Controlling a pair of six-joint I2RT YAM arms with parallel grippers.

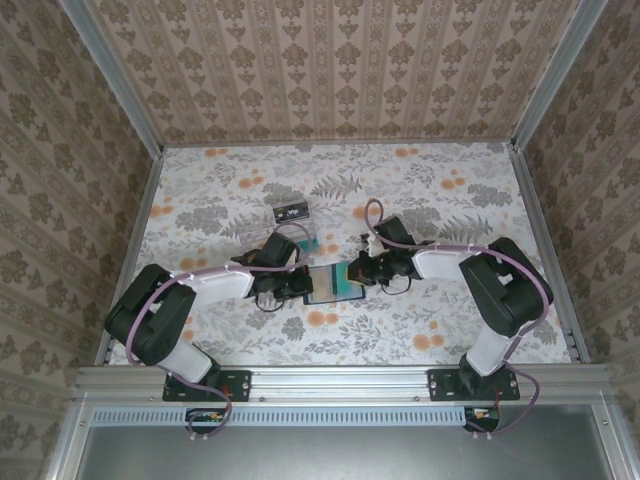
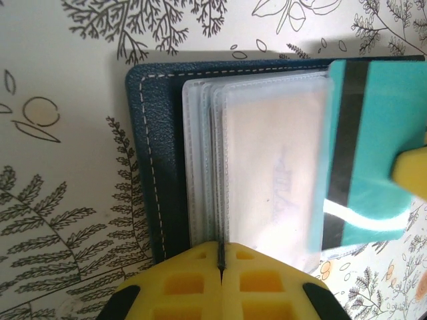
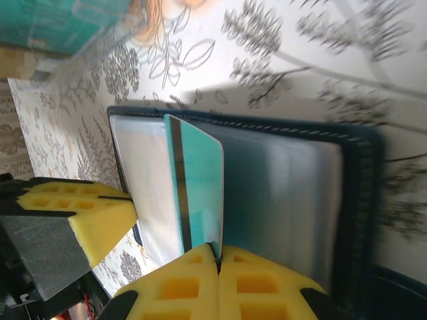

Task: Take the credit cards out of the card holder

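The dark navy card holder [image 1: 333, 288] lies open on the floral table between both grippers, its clear plastic sleeves [image 2: 267, 153] fanned out over the navy cover [image 2: 157, 167]. My left gripper [image 2: 220, 252] is shut on the near edge of the sleeves. A teal credit card [image 2: 373, 147] with a black stripe sticks partway out of a sleeve on the right. My right gripper [image 3: 217, 252] is shut on that teal card's [image 3: 200, 177] edge, above the holder [image 3: 363, 193]. In the top view, the left gripper [image 1: 300, 284] and right gripper [image 1: 356, 272] flank the holder. A pale orange-tan card shows through the clear sleeves.
A clear plastic tray [image 1: 288, 244] with something teal in it stands just behind the left gripper, also the tray [image 3: 100, 23] at the right wrist view's top left. A small dark object [image 1: 290, 212] lies farther back. Patterned walls enclose the table.
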